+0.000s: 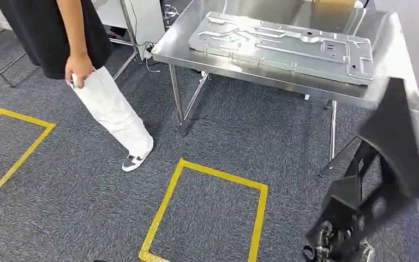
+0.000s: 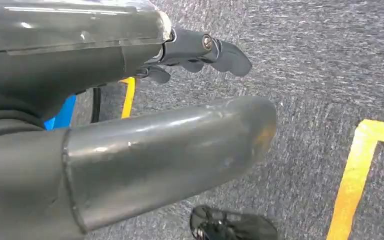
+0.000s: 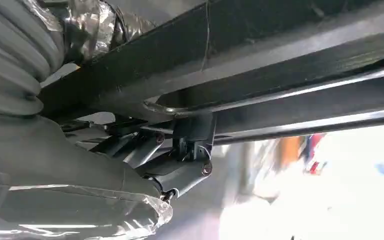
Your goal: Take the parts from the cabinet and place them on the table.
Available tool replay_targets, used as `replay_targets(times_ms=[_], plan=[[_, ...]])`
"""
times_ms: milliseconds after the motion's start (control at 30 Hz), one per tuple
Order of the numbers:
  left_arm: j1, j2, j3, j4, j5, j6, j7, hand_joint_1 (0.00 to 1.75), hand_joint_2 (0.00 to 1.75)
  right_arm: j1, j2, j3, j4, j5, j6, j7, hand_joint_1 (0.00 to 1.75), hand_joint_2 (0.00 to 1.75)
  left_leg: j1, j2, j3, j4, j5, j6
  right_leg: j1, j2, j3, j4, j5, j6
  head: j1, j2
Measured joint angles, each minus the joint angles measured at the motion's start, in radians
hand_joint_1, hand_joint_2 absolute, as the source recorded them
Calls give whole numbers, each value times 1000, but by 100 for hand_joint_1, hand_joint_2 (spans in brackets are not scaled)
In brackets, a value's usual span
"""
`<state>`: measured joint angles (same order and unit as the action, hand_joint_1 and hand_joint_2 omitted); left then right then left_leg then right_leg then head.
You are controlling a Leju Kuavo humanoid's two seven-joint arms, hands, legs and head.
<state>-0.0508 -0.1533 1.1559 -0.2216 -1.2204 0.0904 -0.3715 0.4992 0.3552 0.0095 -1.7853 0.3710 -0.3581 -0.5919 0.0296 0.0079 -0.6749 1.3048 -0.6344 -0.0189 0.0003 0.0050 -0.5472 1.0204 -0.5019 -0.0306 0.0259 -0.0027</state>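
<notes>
- Carpet point(image 1: 87, 207) with yellow tape squares point(image 1: 207, 213) underfoot; steel table point(image 1: 398, 60) ahead, already carrying one flat stamped metal panel point(image 1: 283, 46).
- Black part point(image 1: 382, 158) is at the right of the head view, carried low and near the table's front corner; it looks like a rigid bracket with struts and cut-outs (blurred, so detail is uncertain).
- Right hand point(image 3: 180, 155): fingers curl up against the part's dark bars and hold it from beneath.
- Left hand point(image 2: 200, 50): fingers loosely bent, nothing in them, hanging over the carpet.
- Handling judgement: part seems stiff, fairly heavy and awkwardly long, so it may swing; hold on a strut near the middle, keeping clear of thin edges.
- Person point(image 1: 87, 60) stands left of the table, one hand at the side.
</notes>
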Motion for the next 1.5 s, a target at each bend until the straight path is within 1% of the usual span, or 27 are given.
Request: replay_targets(times_ms=[33, 100, 133, 200, 333, 433, 467, 500, 567, 600, 667, 767, 800, 833, 933, 967, 1033, 1100, 1133, 1167, 1267, 1300, 1333, 1367, 1433, 1467, 1500], plan=[[0, 2, 0, 0, -4, -3, 1, 0, 0, -1, 0, -4, 0, 57, -50, 41, 175, 175, -2, 0, 16, -52, 47, 5, 2, 2, 6, 3, -6, 1, 0, 0], [-1, 6, 0, 0, -16, -7, 7, 0, 0, -10, -1, -34, -2, 203, -149, 121, 175, 175, -8, -2, 87, -230, 155, 21, 5, 4, 25, 7, -22, 5, 0, 0], [-1, 11, 0, 0, -23, -9, 10, 0, 0, -18, -1, -53, -4, 275, -203, 153, 175, 175, -17, -4, 99, -246, 135, 31, 10, 3, 24, 8, -28, 11, 1, 0], [-3, 11, 0, 0, -35, -13, 10, 0, 0, -48, -4, -110, -10, 382, -279, 201, 175, 175, -20, -1, 103, -263, 138, 32, 6, 6, 20, 12, -28, 21, 0, 0], [-5, 12, -2, 0, -48, -21, 10, 0, 0, -107, -23, -239, -15, 466, -314, 244, 175, 175, -8, 1, 122, -293, 145, 50, 4, 3, 17, 33, -50, 45, 1, 0], [-8, 14, -3, 0, -51, -22, 10, 0, 0, -130, -35, -297, -16, 489, -323, 248, 175, 175, -8, 4, 128, -295, 140, 60, -9, 2, -110, 256, -143, 61, 0, 0], [-7, 14, -3, 0, -55, -23, 11, 0, 0, -136, -38, -315, -15, 510, -327, 256, 175, 175, -8, 3, 130, -295, 136, 59, -14, 1, -146, 306, -144, 65, 0, 0], [-6, 14, -4, 0, -58, -25, 13, 0, 0, -150, -44, -338, -14, 535, -330, 267, 175, 175, -7, 3, 136, -295, 132, 57, -18, 0, -154, 299, -116, 69, 0, 0], [-7, 13, -5, 0, -63, -26, 15, 0, 0, -183, -63, -388, -6, 554, -330, 279, 175, 175, -3, 2, 152, -293, 121, 51, -27, -2, -104, 168, -12, 75, 0, 0], [-7, 13, -6, 0, -66, -27, 15, 0, 0, -197, -80, -414, -3, 557, -330, 287, 175, 175, -2, 1, 161, -292, 115, 46, -28, -5, -65, 76, 41, 75, 1, 0], [-9, 14, -8, 0, -74, -29, 17, 0, 0, -230, -108, -456, 12, 565, -328, 302, 175, 175, -7, 1, 163, -287, 103, 32, -17, -5, -35, 12, 27, 68, 1, 0], [-13, 14, -10, 0, -83, -29, 19, 0, 0, -266, -148, -504, 40, 571, -321, 329, 175, 175, -8, 4, 167, -300, 102, 15, -14, -1, -39, 19, 19, 49, 0, 0], [-15, 14, -11, 0, -83, -30, 19, 0, 0, -274, -159, -512, 46, 572, -320, 332, 175, 175, -6, 3, 173, -297, 94, 9, -25, 1, -30, 7, 22, 39, -1, 0], [-15, 16, -11, 0, -85, -29, 20, 0, 0, -283, -166, -518, 52, 575, -318, 335, 175, 175, -5, 1, 169, -272, 81, 8, -23, -1, -23, 3, 20, 33, 0, 0], [-15, 16, -11, 0, -87, -32, 21, 0, 0, -303, -180, -530, 68, 578, -316, 335, 175, 175, -6, 1, 46, -48, -20, 8, -16, -4, -14, 3, 11, 17, -2, 0], [-14, 18, -11, 0, -87, -32, 21, 0, 0, -304, -183, -533, 72, 578, -316, 336, 175, 175, -7, 1, 9, 9, -31, 9, -11, -4, -12, 3, 8, 13, -2, 0], [-10, 20, -11, 0, -87, -32, 22, 0, 0, -307, -185, -536, 83, 578, -313, 336, 175, 175, -10, 1, -3, -13, 25, 17, -5, 0, -2, 4, 0, 11, -3, 0], [-10, 21, -11, 0, -87, -34, 22, 0, 0, -312, -188, -539, 88, 578, -312, 336, 175, 175, -19, -1, 57, -177, 139, 36, 1, 2, 16, 4, -11, 12, -3, 0], [-10, 22, -11, 0, -87, -34, 22, 0, 0, -313, -189, -539, 92, 578, -312, 336, 175, 175, -26, -2, 83, -248, 165, 52, -1, 2, 19, 3, -17, 13, -2, 0], [-10, 24, -11, 0, -87, -35, 22, 0, 0, -317, -190, -541, 95, 578, -312, 336, 175, 175, -29, -1, 90, -257, 156, 59, 8, 2, 17, 8, -21, 18, -2, 0], [-10, 24, -11, 0, -88, -35, 23, 0, 0, -319, -195, -541, 103, 586, -311, 343, 175, 175, -36, -3, 93, -272, 151, 59, -3, 2, 15, -1, -19, 33, -3, 0], [-10, 24, -11, 0, -92, -35, 22, 0, 0, -322, -197, -541, 103, 594, -310, 352, 175, 175, -28, -5, 101, -288, 155, 65, 4, 2, 22, -5, -21, 38, -3, 0], [-10, 24, -12, 0, -95, -37, 23, 0, 0, -326, -206, -541, 106, 602, -305, 364, 175, 175, -23, -3, 116, -304, 161, 66, -1, 2, 24, 4, -30, 42, -3, 0], [-11, 24, -13, 0, -97, -37, 22, 0, 0, -340, -221, -541, 117, 613, -298, 378, 175, 175, -20, -2, 124, -311, 161, 71, -2, 1, 4, 48, -54, 48, 0, 0], [-15, 24, -17, 0, -104, -40, 24, 0, 0, -368, -248, -539, 145, 632, -280, 411, 175, 175, -20, 0, 127, -311, 156, 76, -12, 0, -83, 197, -118, 60, 0, 0], [-17, 24, -19, 0, -107, -40, 26, 0, 0, -376, -259, -533, 163, 645, -274, 431, 175, 175, -20, 0, 129, -311, 153, 76, -16, 0, -126, 265, -135, 65, 0, 0], [-17, 24, -21, 0, -113, -43, 27, 0, 0, -385, -273, -521, 185, 658, -269, 452, 175, 175, -20, -1, 132, -310, 150, 74, -20, 0, -150, 293, -128, 70, 0, 0]])
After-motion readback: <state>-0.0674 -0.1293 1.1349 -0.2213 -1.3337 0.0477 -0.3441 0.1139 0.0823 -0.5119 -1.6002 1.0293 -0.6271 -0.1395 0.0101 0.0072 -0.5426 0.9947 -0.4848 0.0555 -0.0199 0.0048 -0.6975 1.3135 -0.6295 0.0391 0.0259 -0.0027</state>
